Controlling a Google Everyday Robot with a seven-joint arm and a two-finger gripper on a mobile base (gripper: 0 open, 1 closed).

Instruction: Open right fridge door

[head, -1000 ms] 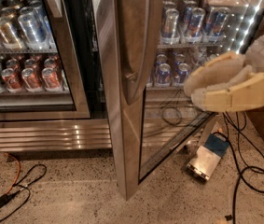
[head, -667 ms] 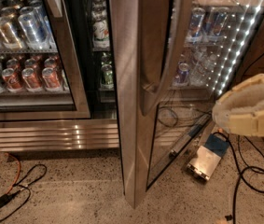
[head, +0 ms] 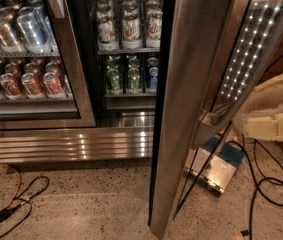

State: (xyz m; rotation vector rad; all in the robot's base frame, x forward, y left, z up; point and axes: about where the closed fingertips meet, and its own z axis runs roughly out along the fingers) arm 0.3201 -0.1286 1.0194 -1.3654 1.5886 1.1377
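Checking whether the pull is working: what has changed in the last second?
The right fridge door has swung wider open, its steel edge moving rightward, uncovering shelves of white and green cans. The end effector, at the right edge beside the door, moved right and down. The left door stayed shut; floor cables unmoved.

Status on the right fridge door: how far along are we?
Mostly done: the right fridge door stands wide open, steel edge toward the camera, with the white and green cans on the shelves behind it exposed. In hand: the pincer sits at the right, by the door's glass side; contact is unclear. Left: probably only pulling the arm clear.
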